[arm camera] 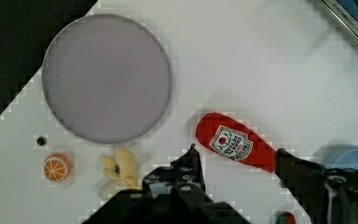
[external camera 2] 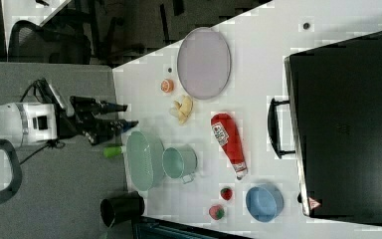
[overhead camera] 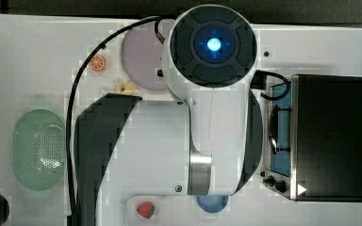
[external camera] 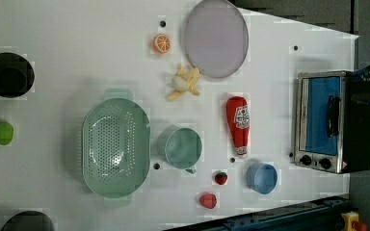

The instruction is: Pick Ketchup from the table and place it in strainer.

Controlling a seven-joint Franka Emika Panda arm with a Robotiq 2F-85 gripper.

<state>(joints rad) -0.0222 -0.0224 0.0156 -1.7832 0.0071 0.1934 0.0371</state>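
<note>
— Where is the Ketchup (external camera: 238,126) found?

— It is seen lying flat on the white worktop (external camera: 77,43), untouched. In the left view it is placed between the mint cup (external camera: 183,147) and the toaster oven (external camera: 325,120), with its white cap end turned toward the blue bowl (external camera: 261,178) and its broad red end toward the lilac plate (external camera: 215,37).

— And the strainer (external camera: 116,147)?

— It is set on the worktop well apart from the Ketchup, with the mint cup just beside it in between. Its perforated bottom is shown bare in the left view. In the right view it is found close to the worktop edge nearest the arm.

— How is the pincer (arm camera: 237,161) held?

— It is held open. In the wrist view its two dark fingers (arm camera: 189,170) are spread, one near each end of the Ketchup, and nothing is gripped between them. In the right view the pincer is seen off the worktop's edge, raised clear of the surface.

— What else is laid out?

— A peeled banana (external camera: 185,83) and an orange slice (external camera: 161,43) are placed near the lilac plate. Two strawberries (external camera: 220,177) are found near the blue bowl, by the worktop edge at the left view's bottom.
</note>
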